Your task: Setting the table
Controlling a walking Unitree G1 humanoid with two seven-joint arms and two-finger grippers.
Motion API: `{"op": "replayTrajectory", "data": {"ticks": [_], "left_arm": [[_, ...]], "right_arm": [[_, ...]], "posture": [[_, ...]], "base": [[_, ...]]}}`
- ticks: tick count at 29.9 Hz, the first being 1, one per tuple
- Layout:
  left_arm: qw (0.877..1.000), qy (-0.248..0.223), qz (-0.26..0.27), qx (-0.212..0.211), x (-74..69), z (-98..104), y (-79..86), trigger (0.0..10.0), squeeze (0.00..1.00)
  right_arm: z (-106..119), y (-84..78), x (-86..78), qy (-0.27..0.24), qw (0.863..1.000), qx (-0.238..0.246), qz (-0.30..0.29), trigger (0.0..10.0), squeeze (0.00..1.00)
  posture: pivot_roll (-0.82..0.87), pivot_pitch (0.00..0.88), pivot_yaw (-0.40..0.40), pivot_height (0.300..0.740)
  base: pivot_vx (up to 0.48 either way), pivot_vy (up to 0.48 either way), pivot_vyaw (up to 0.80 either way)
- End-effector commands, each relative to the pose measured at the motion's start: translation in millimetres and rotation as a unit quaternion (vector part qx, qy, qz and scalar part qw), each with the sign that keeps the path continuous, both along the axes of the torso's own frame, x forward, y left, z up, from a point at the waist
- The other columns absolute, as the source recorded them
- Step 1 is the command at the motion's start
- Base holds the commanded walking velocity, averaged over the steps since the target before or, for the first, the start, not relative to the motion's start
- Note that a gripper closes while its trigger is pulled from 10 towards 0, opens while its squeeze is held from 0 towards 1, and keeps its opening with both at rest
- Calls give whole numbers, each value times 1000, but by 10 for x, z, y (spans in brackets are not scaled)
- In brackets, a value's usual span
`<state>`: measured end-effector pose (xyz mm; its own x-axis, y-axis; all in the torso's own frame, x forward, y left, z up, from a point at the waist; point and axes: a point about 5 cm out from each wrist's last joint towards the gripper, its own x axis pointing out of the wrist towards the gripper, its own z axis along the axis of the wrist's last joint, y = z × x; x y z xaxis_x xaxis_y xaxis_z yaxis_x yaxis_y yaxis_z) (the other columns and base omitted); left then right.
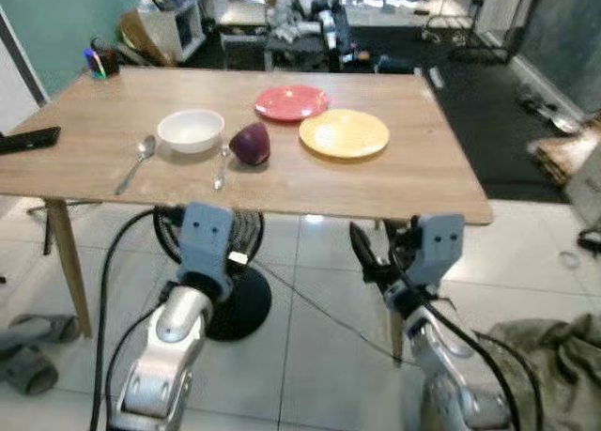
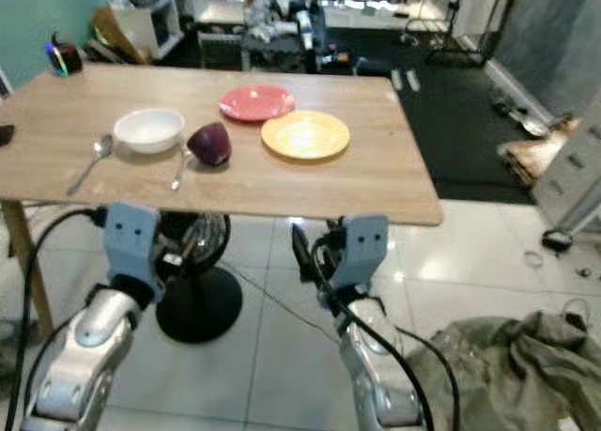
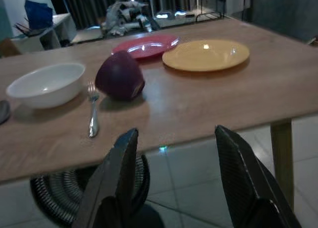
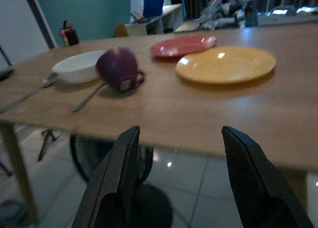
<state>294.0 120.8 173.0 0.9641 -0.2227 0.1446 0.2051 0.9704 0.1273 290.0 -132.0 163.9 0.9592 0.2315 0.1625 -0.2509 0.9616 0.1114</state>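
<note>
On the wooden table [image 1: 376, 182] lie a white bowl [image 1: 191, 130], a purple cup on its side [image 1: 250, 144], a red plate [image 1: 292, 102] and a yellow plate [image 1: 344, 133]. A spoon [image 1: 137, 162] rests left of the bowl and a fork [image 1: 221, 166] between bowl and cup. My left gripper [image 3: 179, 181] and right gripper [image 4: 181, 181] are both open and hold nothing. They hang just short of the table's near edge, below its top; the cup [image 3: 120, 76] and the yellow plate [image 4: 226, 64] lie beyond them.
A dark flat object [image 1: 28, 140] lies at the table's left edge and a pen holder [image 1: 100, 61] at its far left corner. A black fan [image 1: 230, 290] stands under the table. Grey cloth [image 1: 549, 356] lies on the tiled floor at right. Cluttered furniture [image 1: 300, 23] stands behind.
</note>
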Motion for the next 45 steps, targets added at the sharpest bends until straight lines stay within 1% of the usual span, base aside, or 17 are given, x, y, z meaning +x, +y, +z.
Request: {"op": "replayTrajectory", "data": {"ticks": [1, 4, 6, 8, 9, 17, 20, 21, 25, 27, 30, 32, 35, 38, 39, 43, 45], "left_arm": [[1000, 2, 7, 7, -6, -25, 49, 10000, 0], [1000, 2, 7, 7, -2, -24, 49, 10000, 0], [1000, 2, 6, 6, 1, -24, 47, 10000, 0], [1000, 2, 6, 6, 1, -24, 47, 10000, 0], [1000, 2, 6, 6, 3, -25, 46, 10000, 0], [1000, 1, 9, 5, 4, -22, 53, 10000, 0], [1000, 1, 14, 3, -6, -22, 84, 10000, 0], [1000, 1, 14, 3, -6, -22, 84, 10000, 0], [1000, 3, 16, 3, -21, -32, 106, 10000, 0], [1000, 8, 13, 4, -34, -52, 105, 10000, 0], [1000, 14, 7, 5, -42, -72, 96, 10000, 0], [999, 30, -10, -4, -54, -107, 73, 10000, 0], [998, 51, -36, -7, -76, -165, 48, 10000, 0], [998, 52, -40, -3, -71, -162, 64, 10000, 0], [998, 52, -40, -4, -68, -158, 66, 10000, 0], [997, 56, -40, 20, -20, -157, 100, 10000, 0], [997, 58, -42, 24, -2, -154, 120, 10000, 0]], "right_arm": [[-10, 53, -2, 1, 1000, 3, 5, 10000, 0], [-10, 49, 3, 1, 1000, -3, 2, 10000, 0], [-25, 19, 20, 6, 1000, -17, -13, 10000, 0], [-27, 15, 22, 6, 1000, -17, -15, 10000, 0], [-48, -5, 34, 14, 999, -27, -25, 10000, 0], [-124, -151, 70, 41, 996, -34, -73, 10000, 0], [-229, -388, 55, 72, 988, -54, -129, 10000, 0], [-229, -388, 55, 72, 988, -54, -129, 10000, 0], [-300, -617, -3, 90, 979, -71, -171, 10000, 0], [-303, -654, -19, 88, 978, -73, -173, 10000, 0], [-277, -642, -19, 81, 980, -71, -165, 10000, 0], [-239, -608, -8, 72, 983, -69, -155, 10000, 0], [-184, -529, 6, 56, 988, -63, -130, 10000, 0], [-61, -399, -12, 27, 995, -41, -83, 10000, 0], [-42, -387, -15, 24, 996, -37, -79, 10000, 0], [-24, -351, 12, 23, 995, -38, -84, 10000, 0], [-4, -298, 1, 18, 997, -31, -73, 10000, 0]], "posture": [[-24, 0, 82, 740], [-25, 0, 82, 740], [-25, 0, 82, 740], [-25, 0, 82, 740], [-26, 0, 81, 740], [-24, 0, 77, 740], [-23, 0, 75, 740], [-23, 0, 75, 740], [-29, 0, 74, 740], [-33, 0, 77, 740], [-35, 0, 78, 740], [-34, 0, 79, 740], [-32, 0, 78, 740], [-27, 0, 81, 740], [-27, 0, 81, 740], [-30, 0, 81, 740], [-30, 0, 81, 740]], "base": [[480, 0, 0], [480, 0, 0], [480, 0, 0], [480, 0, 0], [480, 0, 0], [475, 0, 0], [460, 0, 0], [454, 0, 0], [424, 0, 0], [178, 0, 0], [0, 0, 0], [0, 0, 0], [0, 0, 0], [0, 0, 0], [0, 0, 0], [0, 0, 0], [0, 0, 0]]}}
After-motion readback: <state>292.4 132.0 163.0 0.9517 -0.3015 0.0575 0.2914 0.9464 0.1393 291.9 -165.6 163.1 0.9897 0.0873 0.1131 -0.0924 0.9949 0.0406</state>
